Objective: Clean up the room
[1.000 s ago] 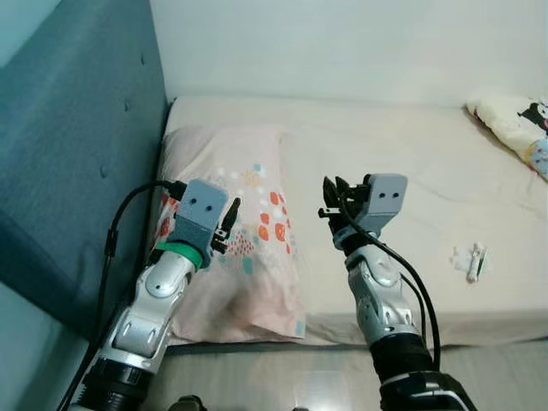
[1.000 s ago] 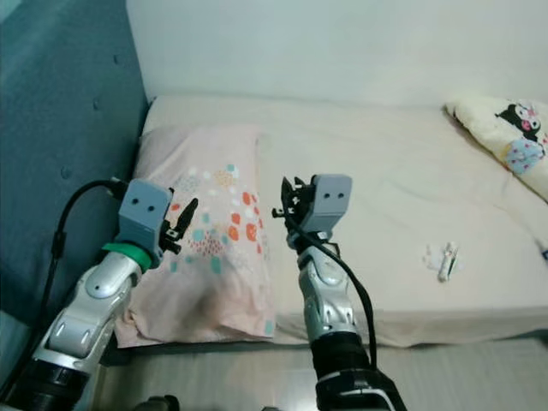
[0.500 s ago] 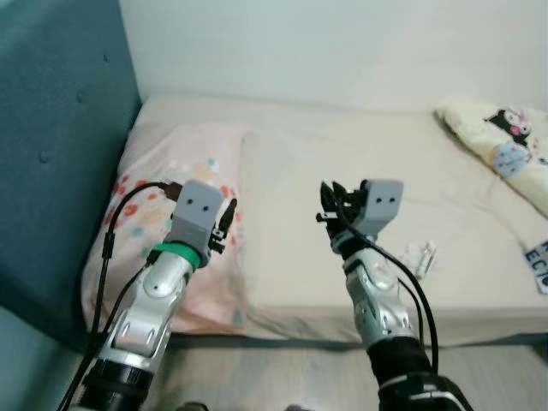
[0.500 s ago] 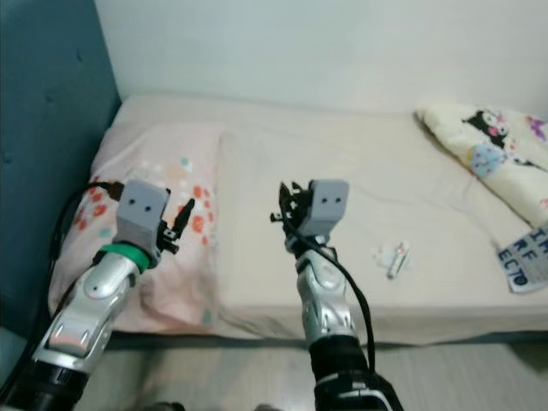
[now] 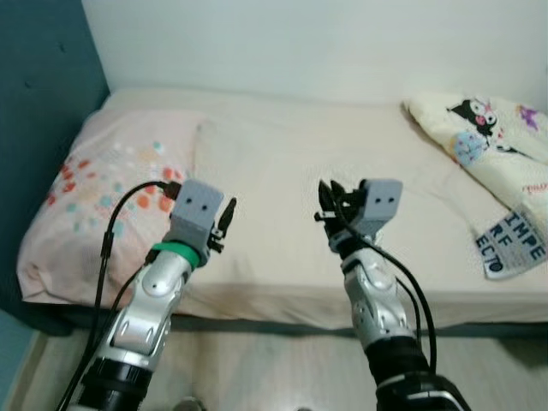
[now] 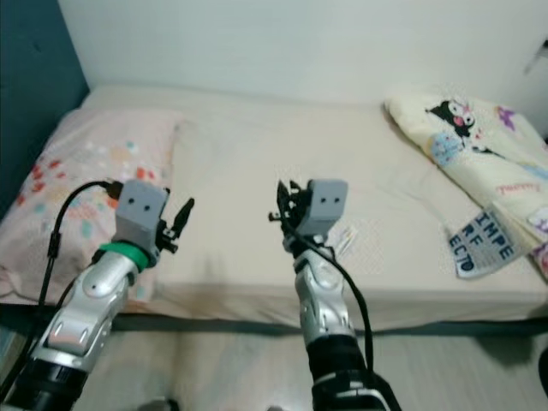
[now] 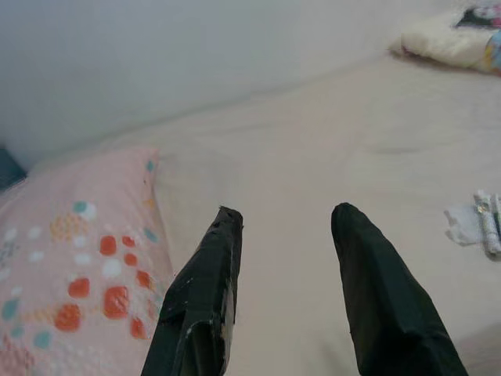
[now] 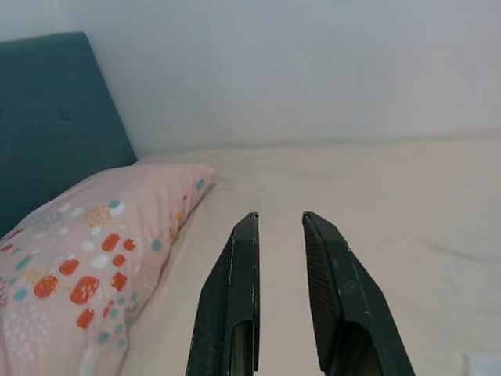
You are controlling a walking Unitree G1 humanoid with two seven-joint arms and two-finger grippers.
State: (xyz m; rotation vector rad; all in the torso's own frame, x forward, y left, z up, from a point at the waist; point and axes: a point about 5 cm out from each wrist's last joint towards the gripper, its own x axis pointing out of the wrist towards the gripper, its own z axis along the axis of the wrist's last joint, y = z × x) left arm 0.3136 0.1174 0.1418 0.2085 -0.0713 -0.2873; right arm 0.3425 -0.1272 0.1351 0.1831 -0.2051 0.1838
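Both arms are raised in front of the bed (image 5: 282, 291), neither carrying anything. Left gripper (image 7: 282, 223): fingers parted with a clear gap, nothing between them. Right gripper (image 8: 278, 223): fingers near parallel with a narrow gap, also empty.

Likely step, judged from the layout: approach the litter and pick it up. The small white wrapper (image 6: 344, 237) lies on the sheet just beyond the right gripper as the head camera sees it, partly hidden by the wrist block. In the left wrist view it (image 7: 479, 223) sits off to one side of the fingers, a crumpled white scrap with a slim tube-like piece touching it.

To do it well: bring the right gripper down over it with the fingers spread wider first, straddle the narrow width, and press lightly, since the sheet is soft and will give. A light scrap could slide or snag the fabric.

Orientation: the slim piece looks elongated, its long axis running roughly away from the bed's near edge toward the wall (image 5: 300, 43). Which end is which, I cannot tell.

Farther out: a printed card (image 6: 481, 242) near the right edge, a cartoon blanket (image 6: 462, 137) behind it, and a pink pillow (image 5: 94, 188) to the left.
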